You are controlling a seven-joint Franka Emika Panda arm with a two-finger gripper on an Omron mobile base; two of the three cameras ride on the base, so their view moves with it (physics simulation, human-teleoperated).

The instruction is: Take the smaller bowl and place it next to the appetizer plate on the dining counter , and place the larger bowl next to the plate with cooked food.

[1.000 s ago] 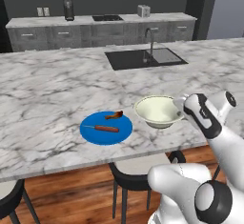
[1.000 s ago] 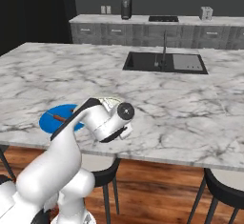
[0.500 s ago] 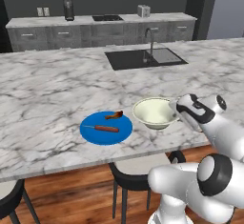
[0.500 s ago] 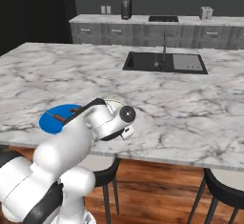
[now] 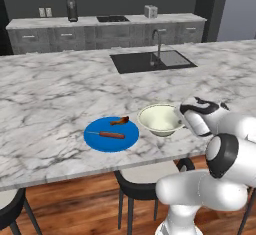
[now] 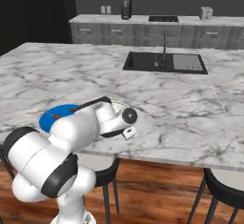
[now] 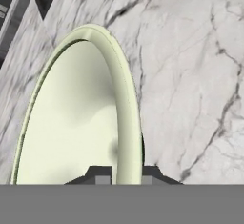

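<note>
The larger bowl (image 5: 160, 119), cream inside, sits upright on the dining counter (image 5: 50, 89) just right of the plate with cooked food (image 5: 111, 134), a bright blue plate with brown strips. My gripper (image 5: 182, 112) is at the bowl's right rim. In the hand view the bowl (image 7: 76, 123) is seen from above at a slant, and my gripper (image 7: 126, 173) has one finger inside the rim and one outside, shut on it. From the right base view the arm hides most of the bowl (image 6: 118, 106), and the blue plate (image 6: 57, 113) shows behind it. The smaller bowl and the appetizer plate are out of view.
A black inset sink (image 5: 150, 61) with a faucet lies mid-counter, far from the bowl. Dark stools (image 5: 135, 189) stand under the near overhang. Behind runs a counter with grey drawers (image 5: 100, 29). Bare marble (image 6: 190, 104) stretches to the right of the bowl.
The bowl and the gripper have moved a little lower and closer to the blue plate. The arm's elbow has risen toward the counter edge.
</note>
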